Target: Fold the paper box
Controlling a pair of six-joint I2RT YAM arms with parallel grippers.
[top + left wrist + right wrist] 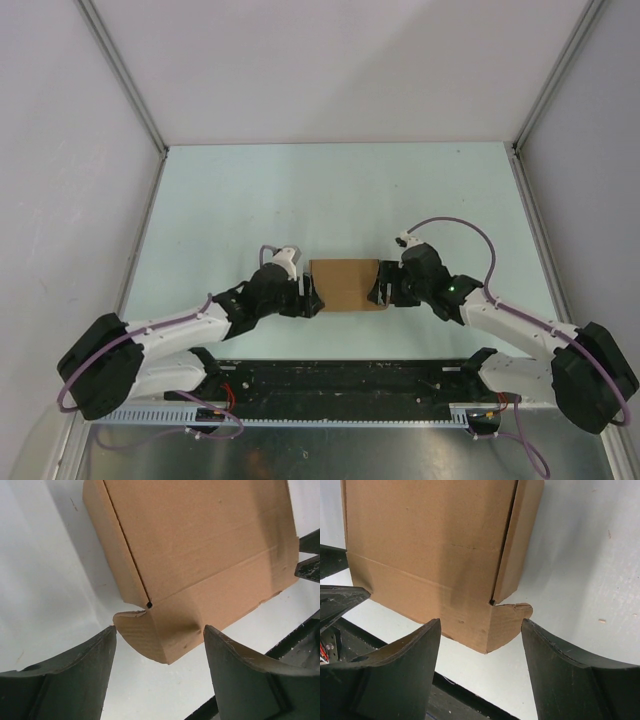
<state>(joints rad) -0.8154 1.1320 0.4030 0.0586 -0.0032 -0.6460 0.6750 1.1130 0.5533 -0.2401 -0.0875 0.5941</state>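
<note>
The paper box point(345, 285) is a brown cardboard box lying on the pale table between my two grippers. My left gripper point(312, 297) stands at its left end, open. In the left wrist view the box point(200, 545) has its near corner with a rounded flap point(142, 635) between the spread fingers point(75, 680), which stand apart from it. My right gripper point(381, 291) stands at the right end, also open. Seen from the right wrist, the box point(430, 545) pokes its near corner and curled flap point(512, 617) into the gap of the right gripper point(481, 621), touching neither finger.
A black base rail point(340, 385) runs along the table's near edge, just on the near side of both grippers. White walls with aluminium posts point(125, 80) close in the table on the left, back and right.
</note>
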